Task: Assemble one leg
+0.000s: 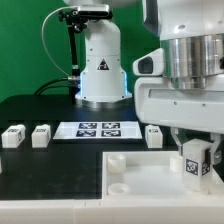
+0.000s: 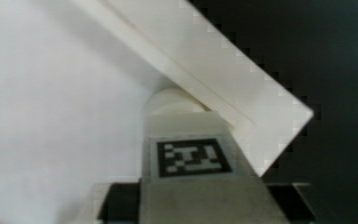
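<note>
Plainly the gripper (image 1: 193,172) is closed on the leg (image 1: 194,158), holding it at four o'clock in the exterior view, at a corner of the plate (image 1: 140,180). It looks light, stiff and smooth, best pinched on its flat sides.

Black table (image 1: 45,172) (green wall (image 1: 25,40) behind)

The arm (image 1: 185,100) was glossy white with a ribbed silver wrist collar (image 1: 195,55). Its domed base (image 1: 95,45) bore a triangular sticker (image 1: 103,68), with black cables (image 1: 50,40) beside it. The pincer (image 1: 195,172) was grey.
</note>
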Tool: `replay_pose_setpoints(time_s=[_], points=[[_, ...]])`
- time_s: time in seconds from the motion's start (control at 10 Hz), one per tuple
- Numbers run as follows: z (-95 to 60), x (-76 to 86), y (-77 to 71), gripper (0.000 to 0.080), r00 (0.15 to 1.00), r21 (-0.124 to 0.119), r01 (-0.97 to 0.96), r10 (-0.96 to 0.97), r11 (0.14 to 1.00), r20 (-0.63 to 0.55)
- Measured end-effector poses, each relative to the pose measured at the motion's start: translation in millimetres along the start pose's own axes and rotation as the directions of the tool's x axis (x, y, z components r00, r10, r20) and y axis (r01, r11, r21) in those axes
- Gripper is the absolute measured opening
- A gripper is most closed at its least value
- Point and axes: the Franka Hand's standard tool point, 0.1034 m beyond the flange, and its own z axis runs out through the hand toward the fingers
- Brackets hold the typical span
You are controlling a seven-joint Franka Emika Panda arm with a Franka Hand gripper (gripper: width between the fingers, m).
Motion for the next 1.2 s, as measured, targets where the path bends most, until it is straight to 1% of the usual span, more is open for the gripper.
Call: replay_pose_setpoints(time_s=[0.1, 0.3, 0.4, 0.6, 0.7, 0.8, 0.9, 1.0, 1.1, 1.2], points=[[2.1, -3.5, -1.9, 0.0295, 0.979, -0.001, -0.205, 0.205, 0.979, 0.005], [4.1, -5.8, -3.9, 0.0295, 0.882, 0.014, -0.472, 0.472, 0.882, 0.019], [4.0, -6.5, -4.0, 0.0295, 0.878, 0.015, -0.479, 0.479, 0.878, 0.018], [4.1, -6.9, -3.8, 0.0306, 0.907, 0.014, -0.421, 0.42, 0.907, 0.017], [4.6, -6.7, -3.3, 0.0306, 0.934, 0.015, -0.358, 0.357, 0.934, 0.013], [6.6, -7.6, -0.9, 0.0538, 0.989, 0.013, -0.148, 0.148, 0.989, 0.009], [7.8, -8.1, 0.0, 0.0614, 1.0, 0.012, 0.007, -0.007, 1.0, 0.008], [7.6, -7.6, -0.1, 0.0614, 0.997, 0.012, 0.071, -0.071, 0.997, 0.006], [7.7, -7.2, 0.0, 0.0643, 0.983, 0.012, 0.185, -0.185, 0.983, 0.004], [7.6, -6.9, 0.0, 0.0648, 0.96, 0.013, 0.28, -0.28, 0.96, 0.003]])
